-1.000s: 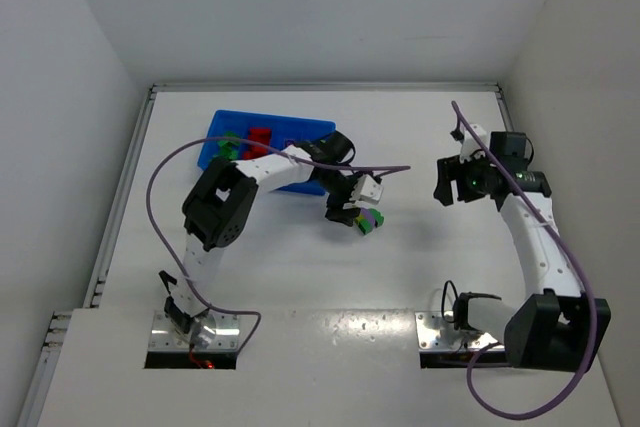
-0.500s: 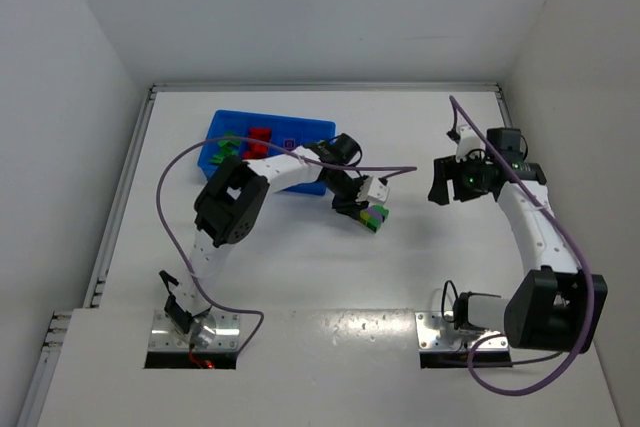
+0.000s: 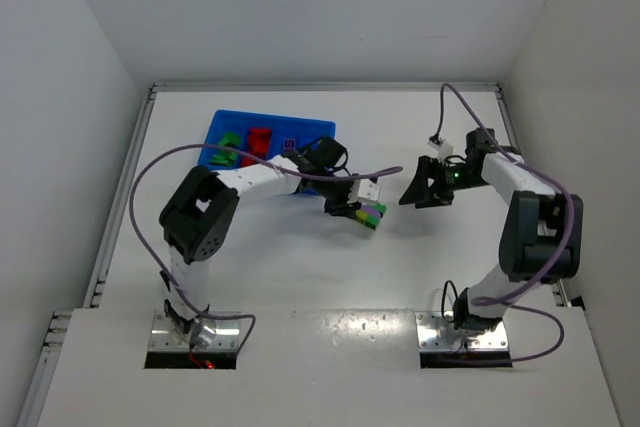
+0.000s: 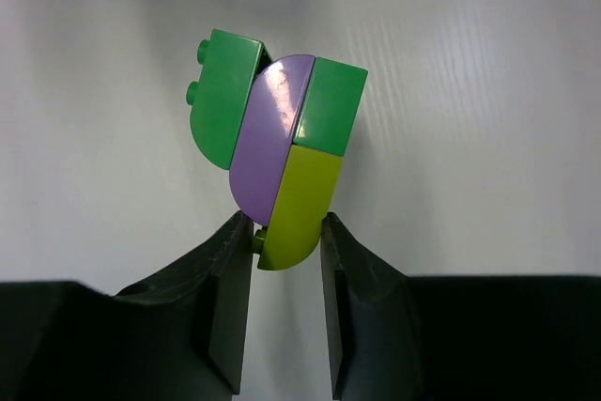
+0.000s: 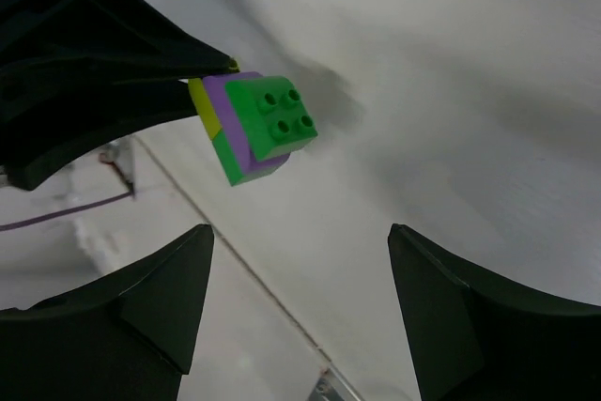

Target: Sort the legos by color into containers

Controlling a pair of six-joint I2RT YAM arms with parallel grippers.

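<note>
Separating a stacked clump (image 4: 282, 161) of legos is judged to be the step in hand. The clump, made of two green pieces, a purple piece and a yellow-green piece, is pinched at its yellow-green end by the left tool (image 4: 286, 232), whose jaws are drawn narrow around it. It is held to the right of the blue tray (image 3: 270, 117), near it but outside it. It appears to be lifted off the surface (image 3: 300, 277), since its shadow is seen apart from it in the right wrist view. The right tool (image 3: 415, 190) is spread wide and holds nothing. It is pointed at the clump's free green end from near by, with no contact made yet.

For the next move, the free end would need to be brought between the wide jaws and gripped on the green piece alone, so that a pull or twist against the left tool's hold splits the stack. A grip spanning two colours would likely leave them joined. Sorting is judged partly done: red bricks (image 3: 258, 137) and green bricks (image 3: 228, 143) are seen in separate compartments of the tray.

The surface is plain white and matte. It is enclosed by pale walls (image 3: 300, 7) on three sides.
</note>
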